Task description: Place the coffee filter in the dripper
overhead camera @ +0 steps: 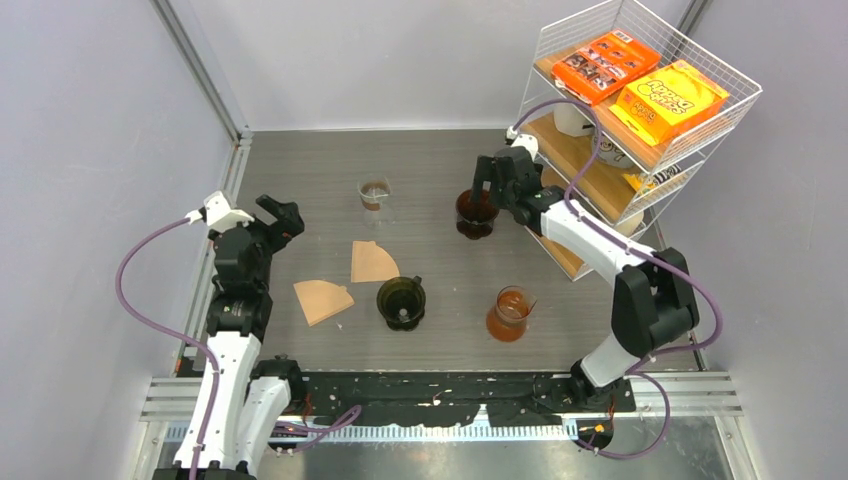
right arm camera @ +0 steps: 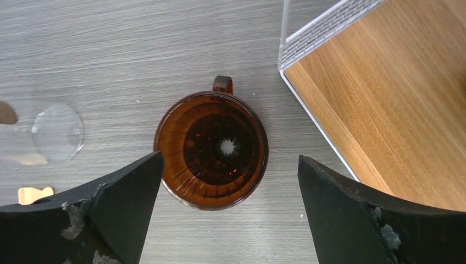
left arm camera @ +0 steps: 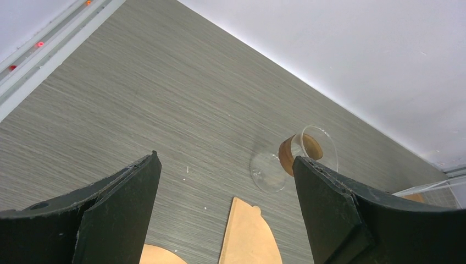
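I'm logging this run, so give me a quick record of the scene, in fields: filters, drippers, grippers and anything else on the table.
far filter: flat on the table, in no dripper
near filter: flat on the table, left of the black dripper
black dripper: no filter in it
brown dripper: no filter in it, directly under the right gripper
left gripper: open, holding nothing, over the table's left side
right gripper: open, holding nothing
beaker: far centre
carafe: near right
task state: filter not yet placed
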Motion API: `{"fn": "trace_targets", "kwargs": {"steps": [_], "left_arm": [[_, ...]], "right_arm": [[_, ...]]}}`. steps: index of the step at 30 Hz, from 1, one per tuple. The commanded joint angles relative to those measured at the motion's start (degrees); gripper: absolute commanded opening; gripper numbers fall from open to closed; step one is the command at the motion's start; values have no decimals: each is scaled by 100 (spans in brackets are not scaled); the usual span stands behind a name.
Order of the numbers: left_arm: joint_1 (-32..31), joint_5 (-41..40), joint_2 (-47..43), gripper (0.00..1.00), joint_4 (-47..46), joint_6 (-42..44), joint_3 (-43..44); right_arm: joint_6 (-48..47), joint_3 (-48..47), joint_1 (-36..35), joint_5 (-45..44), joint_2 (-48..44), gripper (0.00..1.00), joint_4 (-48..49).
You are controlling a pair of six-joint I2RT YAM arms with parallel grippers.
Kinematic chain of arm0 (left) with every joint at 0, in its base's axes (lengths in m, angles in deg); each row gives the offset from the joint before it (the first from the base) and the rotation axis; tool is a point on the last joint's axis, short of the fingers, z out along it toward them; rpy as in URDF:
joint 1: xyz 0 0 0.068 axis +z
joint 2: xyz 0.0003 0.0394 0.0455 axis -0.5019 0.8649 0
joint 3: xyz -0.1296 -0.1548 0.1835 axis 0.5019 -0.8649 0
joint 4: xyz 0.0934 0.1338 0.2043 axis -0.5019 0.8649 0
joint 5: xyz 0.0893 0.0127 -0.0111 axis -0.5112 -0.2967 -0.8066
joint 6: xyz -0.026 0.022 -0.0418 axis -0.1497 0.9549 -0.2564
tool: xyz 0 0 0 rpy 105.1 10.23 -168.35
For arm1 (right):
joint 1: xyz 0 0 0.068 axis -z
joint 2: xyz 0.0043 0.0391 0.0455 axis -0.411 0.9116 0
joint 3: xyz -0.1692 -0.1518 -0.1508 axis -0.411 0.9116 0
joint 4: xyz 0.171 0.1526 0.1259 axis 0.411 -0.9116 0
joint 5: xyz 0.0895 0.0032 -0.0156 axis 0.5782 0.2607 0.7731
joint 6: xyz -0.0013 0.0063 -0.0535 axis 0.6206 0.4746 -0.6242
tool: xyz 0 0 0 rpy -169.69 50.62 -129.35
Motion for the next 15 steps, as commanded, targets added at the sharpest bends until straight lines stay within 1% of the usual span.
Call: {"fn": "trace_targets", "kwargs": {"steps": [1,4,5,11,15], "left_arm": [[21,-2,4,99,-397,71,-30],[23,11,25,99,-417,47,-33],[26,15,30,99,-416,39,-31],[21,9,56,99,-416,35,-40],[22,23,62,99,-415,22,-34]], "right_arm": [[523,-250,26,-331,311,100,8],[560,-227,31,-388,465,100,-1],[589,-208,30,-398,520,99,3],[640,-161,44,-379,800,89,10],[688,-166,47,-384,983,80,24]]}}
